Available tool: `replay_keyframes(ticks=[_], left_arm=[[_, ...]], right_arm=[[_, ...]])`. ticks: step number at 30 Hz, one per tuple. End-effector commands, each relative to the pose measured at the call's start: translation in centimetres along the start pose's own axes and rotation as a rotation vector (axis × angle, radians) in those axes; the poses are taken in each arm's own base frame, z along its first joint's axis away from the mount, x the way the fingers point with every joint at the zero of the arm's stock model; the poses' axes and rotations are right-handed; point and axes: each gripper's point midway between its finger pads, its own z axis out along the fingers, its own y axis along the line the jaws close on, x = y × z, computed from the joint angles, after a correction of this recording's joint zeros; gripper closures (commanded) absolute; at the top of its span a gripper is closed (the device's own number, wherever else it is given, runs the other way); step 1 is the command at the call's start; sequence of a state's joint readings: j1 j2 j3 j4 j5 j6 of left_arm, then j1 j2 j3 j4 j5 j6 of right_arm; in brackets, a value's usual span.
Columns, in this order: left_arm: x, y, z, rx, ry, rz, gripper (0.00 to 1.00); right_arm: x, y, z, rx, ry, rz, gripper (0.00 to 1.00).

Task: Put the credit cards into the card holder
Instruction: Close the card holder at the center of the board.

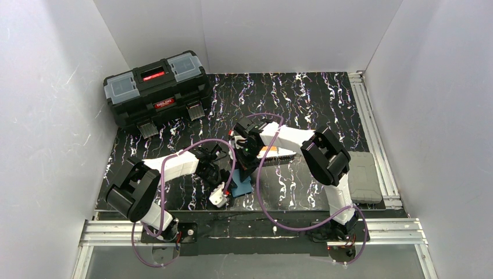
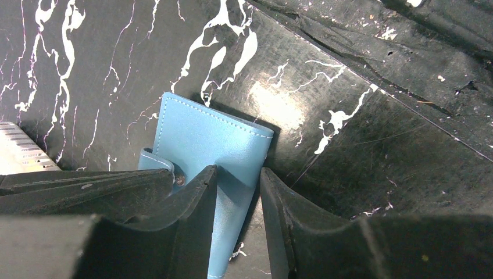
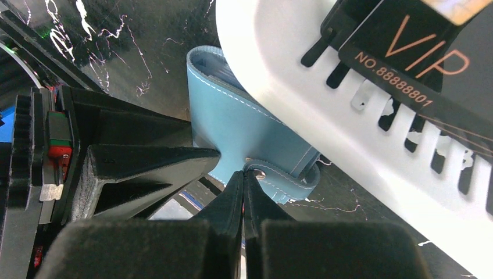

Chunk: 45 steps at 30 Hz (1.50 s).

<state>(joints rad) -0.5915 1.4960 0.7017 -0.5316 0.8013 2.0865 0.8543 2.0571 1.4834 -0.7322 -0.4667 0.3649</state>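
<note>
Left jaws pinch the holder (image 2: 203, 133), which lies flat on the worktop (image 2: 349, 116) beside the basket (image 3: 302, 75). Right jaws, pressed together, sit at its snap tab (image 3: 285, 177). Best approach, as I judge it: hold the left grip firm and pry the tab off gently, so the holder neither slips nor topples.

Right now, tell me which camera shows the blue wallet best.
Left wrist: the wallet fills mid-frame, cover and stitching plain. Right wrist shows it partly behind the white basket; the top view gives only a small blue patch.
</note>
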Motion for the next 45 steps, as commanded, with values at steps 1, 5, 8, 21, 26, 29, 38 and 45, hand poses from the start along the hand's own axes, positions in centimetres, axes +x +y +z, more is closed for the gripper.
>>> replay_keyframes(ticks=[1,5,8,21,26,29,38,45], left_arm=[[-0.4,-0.8,0.1,0.026,-0.003,0.005,0.68],[-0.5,-0.9,0.2,0.028,-0.006,0.005,0.68],[-0.5,-0.8,0.2,0.028,-0.004,0.006,0.68],[-0.6,-0.8,0.1,0.025,0.0,0.009,0.68],[-0.6,-1.0,0.1,0.029,0.005,0.004,0.68],[-0.7,-1.0,0.1,0.025,-0.001,0.005,0.69],[-0.6,-0.4,0.1,-0.031,0.015,0.042,0.69],[-0.4,-0.8,0.3,-0.049,0.036,0.057,0.69]], right_arm=[[0.3,-0.9,0.8,0.057,0.024,-0.01,0.99],[0.4,-1.0,1.1,0.057,0.034,-0.002,0.99],[0.4,-0.8,1.2,0.051,0.039,-0.01,0.99],[-1.0,0.6,-3.8,0.132,-0.087,-0.082,0.98],[-1.3,0.2,-5.2,0.192,-0.132,-0.09,0.63],[-1.4,-0.1,-5.6,0.226,-0.142,-0.08,0.52],[-0.4,-0.2,-3.8,0.364,-0.102,-0.112,0.41],[-0.4,0.6,-2.8,0.388,-0.087,-0.14,0.43]])
